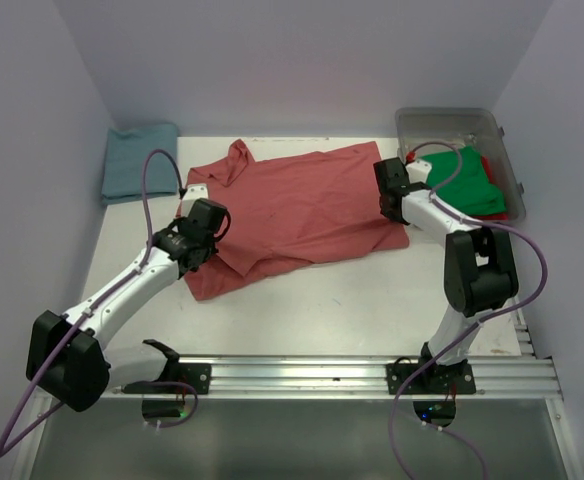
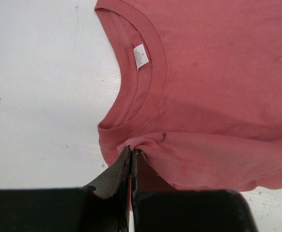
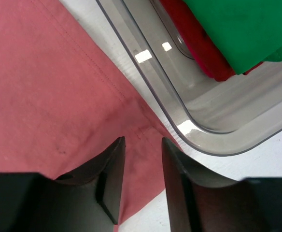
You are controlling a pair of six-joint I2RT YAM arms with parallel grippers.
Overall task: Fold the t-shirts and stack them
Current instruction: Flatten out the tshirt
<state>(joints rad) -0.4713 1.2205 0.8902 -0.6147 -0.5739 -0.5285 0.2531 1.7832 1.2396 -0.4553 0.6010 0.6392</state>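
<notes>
Over the salmon-red shirt (image 1: 302, 205), left arm (image 1: 132, 280) stretches forward.

We see a clear plastic bin (image 1: 427, 128) at the upper right of the top view, standing on the white table (image 1: 372, 300). Along the frame's lower part runs a metal rail (image 1: 302, 372). Pale walls (image 1: 302, 60) close us in.

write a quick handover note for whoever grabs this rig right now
Left claw: shut on the salmon-red shirt beside its collar.
Right claw: open over that shirt's hem corner, holding nothing.
Teal shirt: looks folded, far left corner.
Green shirt and red shirt: in the clear bin.
Done: teal folded.
To do: fold salmon, green, red; stack all.
</notes>
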